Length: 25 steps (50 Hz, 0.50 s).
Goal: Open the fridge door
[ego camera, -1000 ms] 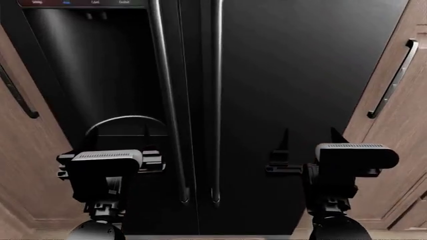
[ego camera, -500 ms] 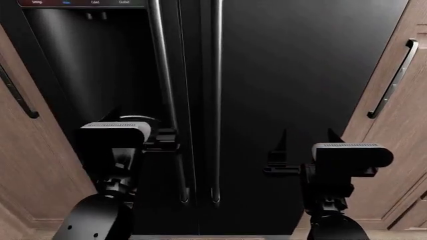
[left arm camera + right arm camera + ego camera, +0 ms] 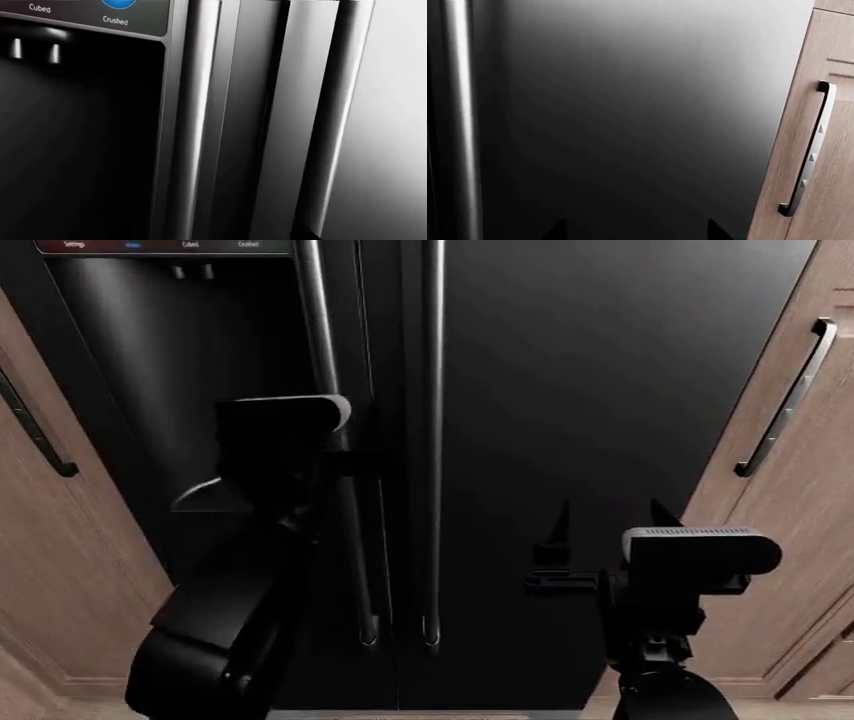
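The fridge (image 3: 561, 390) stands straight ahead of me, its glossy black front filling the middle of my head view, both doors closed, with only a thin dark seam between the two slim vertical bar handles. The left handle (image 3: 331, 440) and the right handle (image 3: 433, 440) run side by side with a narrow strip between them, and their lower ends stop above the fridge's bottom edge. My left gripper (image 3: 350, 445) sits right at the left handle, about halfway up, but my own wrist block covers the fingertips, so I cannot tell whether they are apart or closed around the bar. The left wrist camera shows both bars very near, and at the far left the dispenser panel (image 3: 93, 15) with "Cubed" and "Crushed", cut off by the frame. My right gripper (image 3: 607, 520) hovers low in front of the right door, its two pointed fingers (image 3: 663, 512) spread apart with nothing between them and broad bare black door around them. Brown wood-grain cabinets flank the fridge closely on both sides; the right cabinet (image 3: 801, 530) carries a dark bar pull (image 3: 787, 400), and the left cabinet (image 3: 54, 570) has a pull (image 3: 35, 430) partly cut off at the edge.
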Tool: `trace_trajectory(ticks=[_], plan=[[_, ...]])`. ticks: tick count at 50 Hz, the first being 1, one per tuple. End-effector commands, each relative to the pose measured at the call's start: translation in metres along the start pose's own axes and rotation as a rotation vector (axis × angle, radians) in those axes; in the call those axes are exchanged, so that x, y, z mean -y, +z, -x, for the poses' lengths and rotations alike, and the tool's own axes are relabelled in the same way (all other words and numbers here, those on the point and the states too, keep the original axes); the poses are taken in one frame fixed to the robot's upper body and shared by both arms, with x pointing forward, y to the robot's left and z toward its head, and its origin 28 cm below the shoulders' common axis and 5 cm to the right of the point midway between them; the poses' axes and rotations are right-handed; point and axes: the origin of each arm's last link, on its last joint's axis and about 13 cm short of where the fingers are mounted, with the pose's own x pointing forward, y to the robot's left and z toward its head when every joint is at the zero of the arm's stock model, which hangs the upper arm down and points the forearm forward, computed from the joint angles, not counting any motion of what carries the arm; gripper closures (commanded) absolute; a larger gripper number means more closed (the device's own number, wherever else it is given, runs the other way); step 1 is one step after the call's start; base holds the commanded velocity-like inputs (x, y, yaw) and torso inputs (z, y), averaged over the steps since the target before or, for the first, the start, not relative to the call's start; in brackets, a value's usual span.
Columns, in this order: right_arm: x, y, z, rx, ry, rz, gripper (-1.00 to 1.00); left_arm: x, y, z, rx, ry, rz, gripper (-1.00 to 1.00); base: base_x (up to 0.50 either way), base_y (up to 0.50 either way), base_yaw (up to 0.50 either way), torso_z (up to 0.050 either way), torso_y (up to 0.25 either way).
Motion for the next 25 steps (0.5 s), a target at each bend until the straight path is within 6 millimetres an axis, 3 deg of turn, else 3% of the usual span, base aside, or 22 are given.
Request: trace_trajectory(ticks=[1,8,18,25], plan=[[0.000,-0.002,0.000,-0.003,0.005,-0.004,-1.00,0.002,0.009,-0.038,-0.009,0.034,-0.008,-1.00,0.00,0.00,0.00,0.000,0.000],[0.001,-0.002,0.000,-0.006,0.007,-0.003,-1.00,0.002,0.024,-0.061,0.011,0.066,-0.027,-1.00,0.00,0.00,0.00,0.000,0.000],[0.001,-0.001,0.000,-0.008,0.009,-0.003,-1.00,0.003,0.052,-0.072,0.042,0.083,-0.024,-1.00,0.00,0.00,0.00,0.000,0.001],[0.001,-0.001,0.000,-0.012,0.010,-0.001,-1.00,-0.001,0.053,-0.091,0.007,0.124,-0.024,-1.00,0.00,0.00,0.00,0.000,0.000]])
